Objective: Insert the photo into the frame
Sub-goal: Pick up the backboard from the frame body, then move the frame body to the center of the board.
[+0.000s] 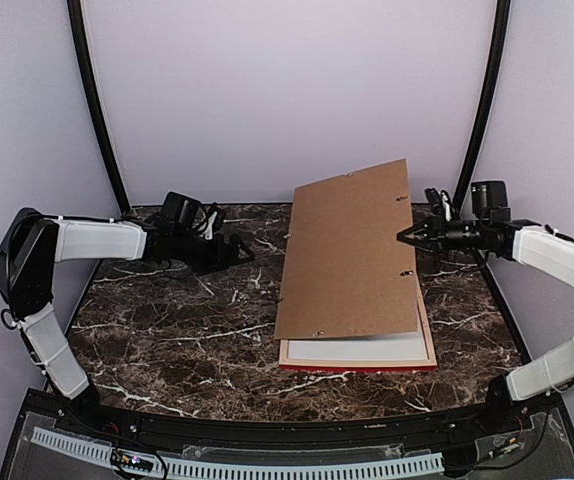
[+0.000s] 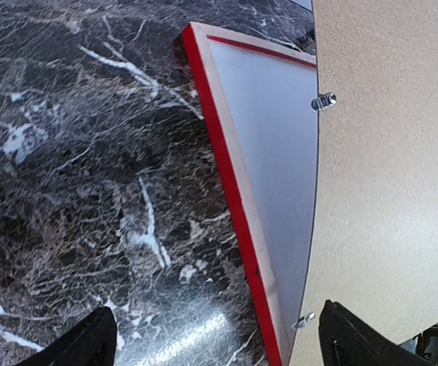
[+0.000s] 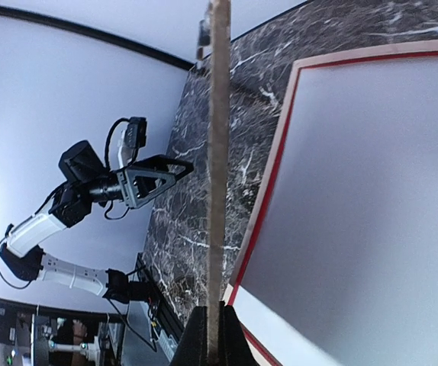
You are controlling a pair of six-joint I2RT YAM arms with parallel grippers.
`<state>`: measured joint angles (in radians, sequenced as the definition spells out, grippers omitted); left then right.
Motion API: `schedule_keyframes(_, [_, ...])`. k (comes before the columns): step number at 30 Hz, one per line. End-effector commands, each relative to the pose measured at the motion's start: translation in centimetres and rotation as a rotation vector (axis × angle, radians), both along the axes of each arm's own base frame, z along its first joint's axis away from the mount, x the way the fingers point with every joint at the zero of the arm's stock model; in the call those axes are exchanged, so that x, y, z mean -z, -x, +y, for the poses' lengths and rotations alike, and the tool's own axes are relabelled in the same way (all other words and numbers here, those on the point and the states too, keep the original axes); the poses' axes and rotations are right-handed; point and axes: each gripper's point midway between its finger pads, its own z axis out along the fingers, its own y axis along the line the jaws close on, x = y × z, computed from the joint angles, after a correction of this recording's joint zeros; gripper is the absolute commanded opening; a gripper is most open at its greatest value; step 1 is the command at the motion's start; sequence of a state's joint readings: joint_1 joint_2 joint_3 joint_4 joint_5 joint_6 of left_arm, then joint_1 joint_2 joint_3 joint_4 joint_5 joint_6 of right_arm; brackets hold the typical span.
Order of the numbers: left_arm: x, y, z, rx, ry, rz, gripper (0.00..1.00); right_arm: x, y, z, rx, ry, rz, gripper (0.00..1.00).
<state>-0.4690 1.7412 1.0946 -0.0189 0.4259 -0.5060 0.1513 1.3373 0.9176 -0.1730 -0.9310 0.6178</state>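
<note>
Dark marble table [image 1: 167, 330], pale walls [image 1: 287, 90]; left hand [image 1: 239, 250] released, right hand [image 1: 407, 237] clenching backing board [image 1: 352, 255].

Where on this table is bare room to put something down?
Bare marble table lies between the left end effector and the frame, down to the near edge. Crowded: the right side, where the right end effector holds the backing board over the frame.

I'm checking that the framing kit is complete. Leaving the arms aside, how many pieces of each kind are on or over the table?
Red frame: 1
White sheet lying in the frame: 1
Brown backing board: 1
Total: 3
</note>
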Motion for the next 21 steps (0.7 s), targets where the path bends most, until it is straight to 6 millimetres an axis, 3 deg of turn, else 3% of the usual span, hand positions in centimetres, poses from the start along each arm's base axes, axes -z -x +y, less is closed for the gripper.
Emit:
schedule_keyframes(1, [-0.2, 0.1, -2.3, 0.051, -0.081, -0.040, 0.94, -1.9, 0.8, -4.1, 0.084, -0.025, -0.040, 0.00])
schedule_keyframes(4, [0.1, 0.1, -4.3, 0.089, -0.143, -0.055, 0.92, -3.2, 0.3, -7.7, 0.181, -0.044, -0.059, 0.00])
schedule_keyframes(10, [2.0, 0.0, -7.4, 0.133, -0.240, -0.044, 0.84, -5.1, 0.0, -11.3, 0.276, -0.066, -0.091, 0.00])
schedule_keyframes(16, [4.6, 0.0, -9.4, 0.154, -0.305, -0.018, 0.74, -5.5, -0.2, -12.4, 0.305, -0.084, -0.101, 0.00])
schedule_keyframes(21, [6.9, -0.4, -9.8, 0.138, -0.365, -0.010, 0.65, -5.4, -0.2, -12.4, 0.308, -0.103, -0.106, 0.00])
